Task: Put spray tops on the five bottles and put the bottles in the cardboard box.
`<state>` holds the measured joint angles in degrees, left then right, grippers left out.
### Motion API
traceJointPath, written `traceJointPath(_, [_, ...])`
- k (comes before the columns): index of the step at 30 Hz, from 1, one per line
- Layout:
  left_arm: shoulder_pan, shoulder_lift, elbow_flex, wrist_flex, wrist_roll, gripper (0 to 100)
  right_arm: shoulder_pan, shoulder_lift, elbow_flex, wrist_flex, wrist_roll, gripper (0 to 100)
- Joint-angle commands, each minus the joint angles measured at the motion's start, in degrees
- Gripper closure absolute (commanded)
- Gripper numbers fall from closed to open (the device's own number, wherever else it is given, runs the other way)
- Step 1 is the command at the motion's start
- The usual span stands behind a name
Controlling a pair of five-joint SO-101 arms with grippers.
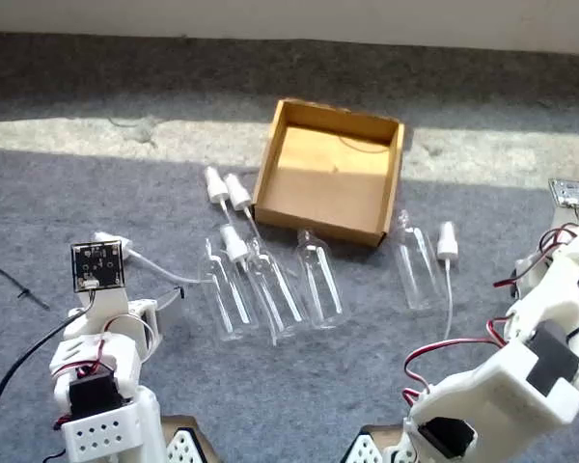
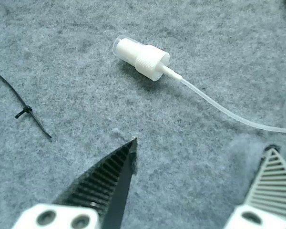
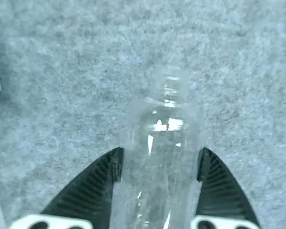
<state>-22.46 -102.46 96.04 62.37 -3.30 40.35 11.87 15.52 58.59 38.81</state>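
Observation:
A white spray top (image 2: 142, 58) with a thin tube lies on the grey carpet just ahead of my left gripper (image 2: 202, 145), which is open and holds nothing. In the high view that top (image 1: 111, 240) lies at the left, beside the left gripper (image 1: 167, 310). My right gripper (image 3: 159, 152) is opening around a clear bottle (image 3: 164, 124), neck pointing away, both fingers at its sides. Three clear bottles (image 1: 270, 287) lie side by side in front of the cardboard box (image 1: 262, 174), and another bottle (image 1: 417, 266) lies to the right.
Two spray tops (image 1: 227, 187) lie left of the box, one (image 1: 234, 243) over the bottles, and one (image 1: 447, 240) beside the right-hand bottle. A black cable tie (image 2: 26, 113) lies on the carpet. The right arm (image 1: 521, 367) fills the lower right corner.

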Motion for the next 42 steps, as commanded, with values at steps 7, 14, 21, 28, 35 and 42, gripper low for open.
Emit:
traceJointPath(7, [0.57,0.31,1.1,0.18,0.35,64,-4.97,-1.19,-12.97,11.3,-9.49,81.3])
traceJointPath(14, [0.57,0.31,1.1,0.18,0.35,64,-5.05,-1.1,-13.23,11.03,-10.99,72.2])
traceJointPath(21, [0.57,0.31,1.1,0.18,0.35,64,-5.14,-1.1,-13.41,11.03,-11.43,70.5])
traceJointPath(28, [0.57,0.31,1.1,0.18,0.35,64,-8.31,-0.57,-14.11,10.68,-17.85,70.5])
traceJointPath(35, [0.57,0.31,1.1,0.18,0.35,64,-8.66,9.1,-20.7,10.15,-21.8,70.5])
traceJointPath(42, [0.57,0.31,1.1,0.18,0.35,64,-6.99,15.87,-28.62,10.24,-21.8,70.5])
